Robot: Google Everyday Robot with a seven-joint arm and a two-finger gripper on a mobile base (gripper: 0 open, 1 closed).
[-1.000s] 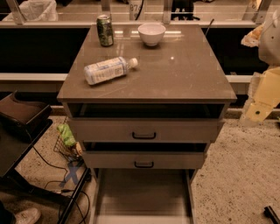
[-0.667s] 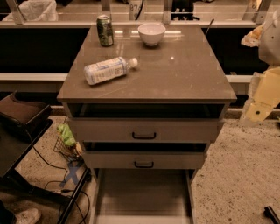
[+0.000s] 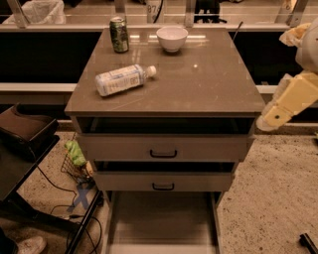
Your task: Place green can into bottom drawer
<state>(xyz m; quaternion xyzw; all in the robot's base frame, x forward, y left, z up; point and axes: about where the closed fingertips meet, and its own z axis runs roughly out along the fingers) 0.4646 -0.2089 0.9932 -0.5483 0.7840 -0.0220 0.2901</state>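
Here, green can (image 3: 119, 34) upright at worktop's (image 3: 198, 84) 11 o'clock; bottom drawer (image 3: 161, 218) pulled out; hand (image 3: 309, 242) at view's 3 o'clock, open and empty.

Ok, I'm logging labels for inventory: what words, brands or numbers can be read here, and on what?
"87", uncertain: on a pale panel behind the cabinet.
Green can: print too blurred to read.
Bottle label: too blurred to read.
Bowl, drawer fronts, bottom drawer: no text.
Gripper, seemingly the pale yellow part at the right edge: no text.
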